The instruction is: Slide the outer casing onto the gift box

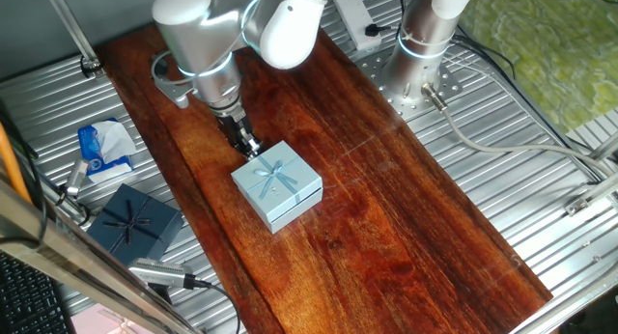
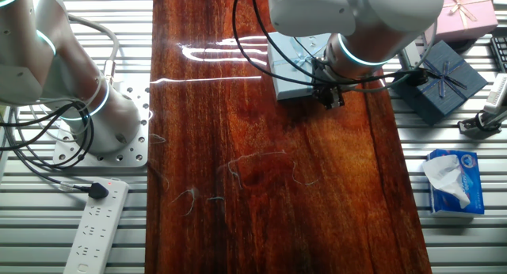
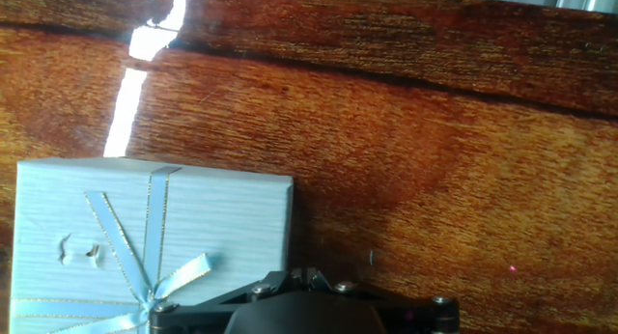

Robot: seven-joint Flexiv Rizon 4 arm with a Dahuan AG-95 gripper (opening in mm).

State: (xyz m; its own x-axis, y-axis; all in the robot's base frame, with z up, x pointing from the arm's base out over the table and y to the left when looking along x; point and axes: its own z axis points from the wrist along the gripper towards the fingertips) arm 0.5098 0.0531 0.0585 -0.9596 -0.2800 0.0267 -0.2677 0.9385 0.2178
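the casing [image 1: 277,182], pale blue with its bow up, sits on the wooden table [image 1: 406,208] around the middle of its width, closer to the far end where the arm bases stand than to the near end. the box itself does not show apart from it in any view; only a slightly stepped lower edge at the casing's near corner hints that the box may already be mostly inside, and that is a guess. the gripper [image 1: 249,144] stands just off the casing's far corner, toward the table's far-left side, tips low by the wood. so the casing lies from the gripper toward the table's middle and near end, and any closing push would run that way, along the sleeve's sliding axis. in the hand view the casing [image 3: 145,242] fills the lower left, beside the gripper body. the jaws are pressed together; they seem to hold nothing.
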